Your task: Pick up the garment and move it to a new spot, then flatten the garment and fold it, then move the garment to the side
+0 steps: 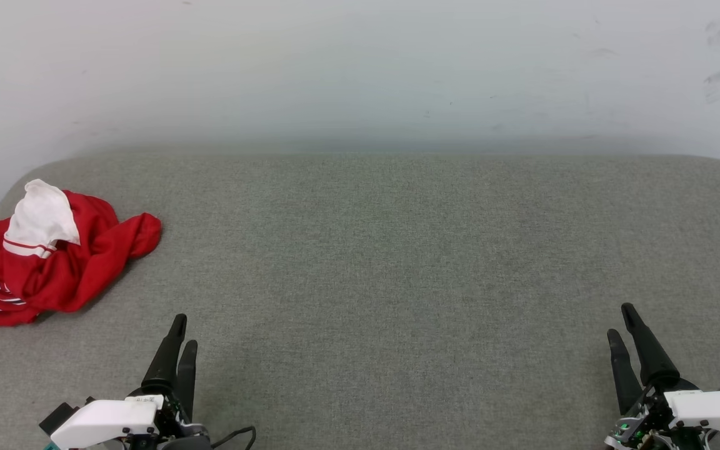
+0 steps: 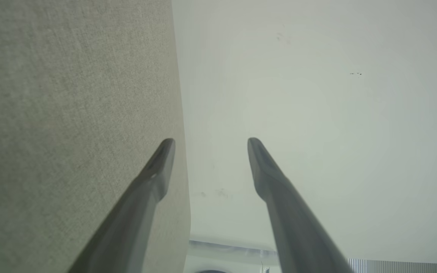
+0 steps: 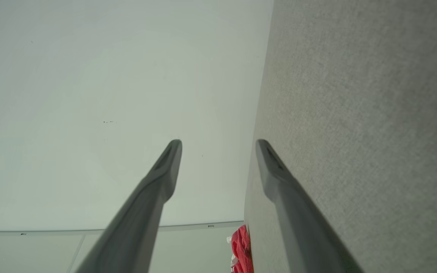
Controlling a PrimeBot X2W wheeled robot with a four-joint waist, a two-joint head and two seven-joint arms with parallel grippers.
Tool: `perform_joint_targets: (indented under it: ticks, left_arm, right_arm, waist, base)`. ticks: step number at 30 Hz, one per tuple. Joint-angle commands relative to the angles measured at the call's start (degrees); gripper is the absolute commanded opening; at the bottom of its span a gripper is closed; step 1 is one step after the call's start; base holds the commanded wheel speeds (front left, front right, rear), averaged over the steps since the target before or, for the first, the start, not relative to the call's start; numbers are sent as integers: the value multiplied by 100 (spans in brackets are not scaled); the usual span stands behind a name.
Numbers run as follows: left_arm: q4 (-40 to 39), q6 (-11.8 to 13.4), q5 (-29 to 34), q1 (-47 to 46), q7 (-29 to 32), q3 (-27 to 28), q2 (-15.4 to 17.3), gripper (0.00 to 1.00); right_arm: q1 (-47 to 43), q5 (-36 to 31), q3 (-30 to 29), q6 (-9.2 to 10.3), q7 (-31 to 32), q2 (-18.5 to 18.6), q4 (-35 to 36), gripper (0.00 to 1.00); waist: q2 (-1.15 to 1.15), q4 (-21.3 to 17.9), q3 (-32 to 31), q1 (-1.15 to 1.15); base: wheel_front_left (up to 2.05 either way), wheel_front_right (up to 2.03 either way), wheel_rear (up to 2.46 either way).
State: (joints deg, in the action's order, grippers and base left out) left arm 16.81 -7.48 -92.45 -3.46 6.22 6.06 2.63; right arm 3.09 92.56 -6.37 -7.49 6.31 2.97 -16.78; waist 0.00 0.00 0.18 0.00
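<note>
Two grippers sit low at the near edge of the grey fabric-covered surface (image 1: 397,262), one at each side, their long dark fingers pointing toward the pale far wall (image 1: 360,62). The left gripper (image 1: 185,330) is at the near left. In its wrist view the two fingers stand clearly apart, with bare wall showing between the tips and nothing held between them. The right gripper (image 1: 619,319) is at the near right. Its wrist view likewise shows the fingers spread with a plain gap between the tips, gripping nothing. A dark cable (image 1: 241,434) loops on the surface just right of the left gripper's base.

The garment (image 1: 85,262) lies in a crumpled heap at the left end of the surface, close to the left edge. It is mostly red, with a white sleeve folded over the top of the heap and a red-and-white striped band along that sleeve's lower hem. More white striping peeks out at the heap's near left, and one red flap trails out to the right. Any lettering cannot be made out. The heap is well apart from the left gripper, farther off and to its left, and right across the surface from the right gripper. In the right wrist view a sliver of red cloth shows at the bottom, just beside the surface's edge.
</note>
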Motion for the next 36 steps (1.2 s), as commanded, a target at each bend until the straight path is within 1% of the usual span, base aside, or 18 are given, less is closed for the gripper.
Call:
perform_joint_targets:
  ticks: [1, 6, 8, 12, 15, 19, 31, 36]
  left_arm:
    - [-129, -1, 10, -99, -59, -3, 10, 100]
    - [-243, -1, 50, -91, -204, -7, 11, 100]
    - [-271, -1, 132, -90, -259, 16, 12, 100]
    - [-320, -1, 607, -106, -368, 118, 13, 100]
    - [-428, 53, 1007, -132, -446, 147, 13, 100]
    - [-621, 192, 1549, -133, -546, 100, 15, 100]
    - [-1018, 767, 3167, -73, -820, -191, 17, 100]
    - [-1088, 937, 3759, -48, -925, -301, 19, 100]
  right_arm:
    - [97, -10, 17, -1, -51, 1, 109, 100]
    - [79, -81, 23, -1, -198, 0, 159, 100]
    - [78, -216, 0, -1, -253, 0, 181, 100]
    - [72, -707, -58, -1, -362, -1, 292, 100]
    - [64, -972, -85, -1, -441, -1, 389, 100]
    - [55, -1495, -98, -1, -542, -1, 573, 100]
    - [-3, -3261, 37, -1, -821, -2, 1111, 100]
    - [-51, -3955, 147, -1, -923, -3, 1222, 100]
  waist:
    - [0, 0, 1, 0]
    - [0, 3, 4, 0]
    - [0, 4, 5, 0]
    - [0, 7, 8, 0]
    - [0, 8, 10, 0]
    - [0, 13, 15, 0]
    - [0, 33, 19, 0]
    - [0, 39, 19, 0]
  base:
    - [0, 0, 0]
    - [0, 0, 0]
    - [0, 0, 0]
    - [0, 0, 0]
    - [0, 0, 0]
    - [0, 0, 0]
    - [0, 0, 0]
    - [0, 0, 0]
